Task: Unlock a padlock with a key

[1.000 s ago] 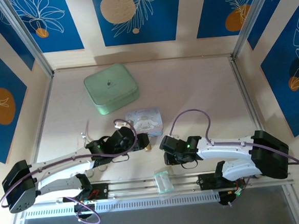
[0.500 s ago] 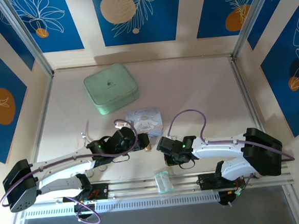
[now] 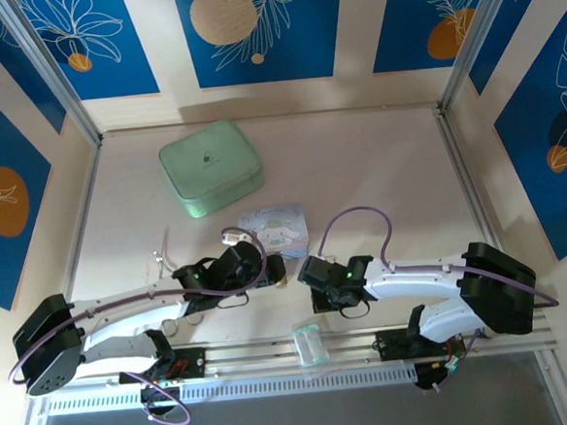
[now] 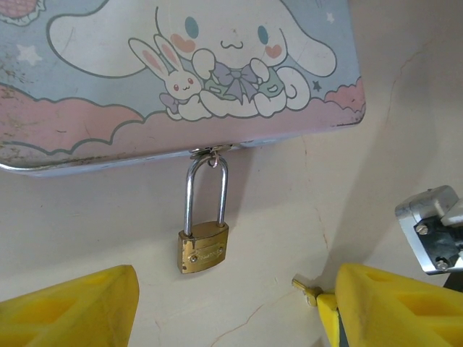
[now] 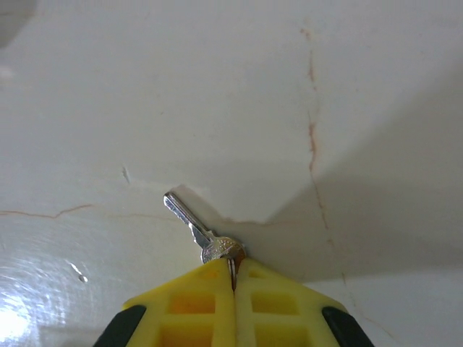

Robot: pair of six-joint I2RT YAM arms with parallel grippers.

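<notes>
The small brass padlock (image 4: 203,246) lies flat on the table. Its silver shackle is hooked through the hasp of the light blue cartoon box (image 4: 181,72). My left gripper (image 4: 231,318) is open, its yellow fingers (image 4: 72,307) wide apart just in front of the padlock and touching nothing. My right gripper (image 5: 233,264) is shut on the head of the silvery key (image 5: 189,224), whose blade points up and left, low over the table. In the left wrist view the key tip (image 4: 305,289) pokes out to the right of the padlock. From above, both grippers (image 3: 268,270) (image 3: 305,269) meet near the box's front edge.
A mint green case (image 3: 210,167) sits at the back left of the table. A clear plastic item (image 3: 310,345) lies on the rail between the arm bases. Thin metal bits (image 3: 160,252) lie behind and beneath the left arm. The table (image 3: 388,176) is bare on the right.
My right gripper has closed onto the key and shifted slightly left towards the box. The left arm has edged forward a little, its jaws still open.
</notes>
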